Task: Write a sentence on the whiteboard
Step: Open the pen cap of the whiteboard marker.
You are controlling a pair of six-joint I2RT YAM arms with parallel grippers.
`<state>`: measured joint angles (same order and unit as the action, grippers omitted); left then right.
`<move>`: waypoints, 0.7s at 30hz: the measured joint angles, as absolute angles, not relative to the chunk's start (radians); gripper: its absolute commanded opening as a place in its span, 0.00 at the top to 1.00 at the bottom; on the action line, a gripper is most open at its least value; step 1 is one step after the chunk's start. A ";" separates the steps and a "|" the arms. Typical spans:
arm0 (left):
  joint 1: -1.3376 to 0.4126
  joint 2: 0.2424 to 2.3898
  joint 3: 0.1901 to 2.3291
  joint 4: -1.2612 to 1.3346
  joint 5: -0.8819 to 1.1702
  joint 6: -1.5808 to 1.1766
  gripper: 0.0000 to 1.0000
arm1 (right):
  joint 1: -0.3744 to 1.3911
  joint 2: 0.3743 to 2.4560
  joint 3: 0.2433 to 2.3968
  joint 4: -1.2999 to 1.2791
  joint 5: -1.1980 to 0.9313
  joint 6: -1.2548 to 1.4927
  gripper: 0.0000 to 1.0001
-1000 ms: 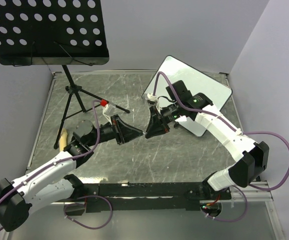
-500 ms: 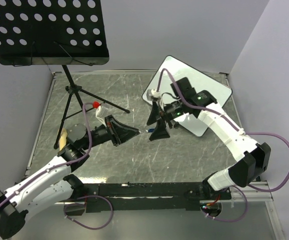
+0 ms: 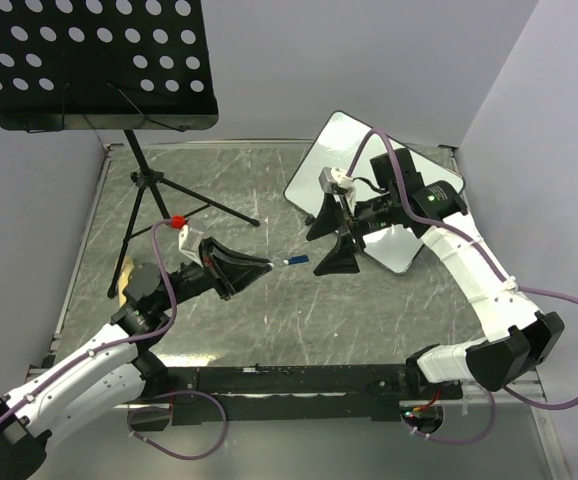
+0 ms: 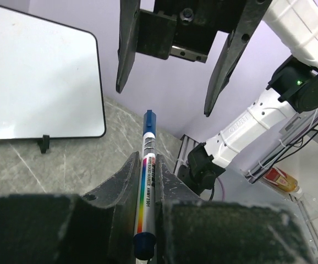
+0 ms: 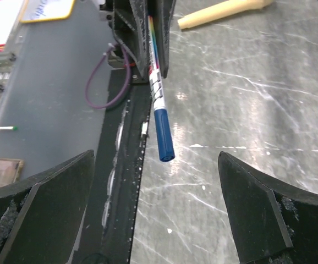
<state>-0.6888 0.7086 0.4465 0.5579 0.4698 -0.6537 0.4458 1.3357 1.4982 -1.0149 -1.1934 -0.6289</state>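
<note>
My left gripper (image 3: pixel 267 266) is shut on a whiteboard marker (image 3: pixel 291 262) with a rainbow-striped barrel (image 4: pixel 146 165). Its blue capped end (image 5: pixel 163 140) sticks out toward the right arm. My right gripper (image 3: pixel 331 245) faces it with its jaws wide open and nothing between them, a short gap from the blue end. From the left wrist, the right gripper's fingers (image 4: pixel 127 49) hang just beyond the marker tip. The whiteboard (image 3: pixel 341 150) leans at the back right, behind the right arm. Its visible face (image 4: pixel 38 77) is blank; no sentence shows.
A black perforated music-stand tray (image 3: pixel 89 60) overhangs the back left, and its tripod legs (image 3: pixel 154 200) stand on the grey table. A beige handle-like object (image 3: pixel 126 278) lies at the left edge. The arms' black base rail (image 3: pixel 289 380) runs along the near edge.
The right gripper opened wide, let go of the marker's end and drew back toward the whiteboard. The left arm pulled back to the left, still holding the marker.
</note>
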 measured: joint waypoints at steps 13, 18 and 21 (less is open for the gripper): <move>-0.689 0.710 0.447 0.585 0.477 -0.569 0.99 | 0.463 1.336 1.480 -0.988 -1.196 -0.614 0.00; -0.689 0.710 0.447 0.624 0.480 -0.574 0.99 | 0.467 1.354 1.494 -0.989 -1.198 -0.606 0.02; -0.689 0.711 0.447 0.649 0.484 -0.588 0.99 | 0.484 1.381 1.513 -0.991 -1.197 -0.603 0.05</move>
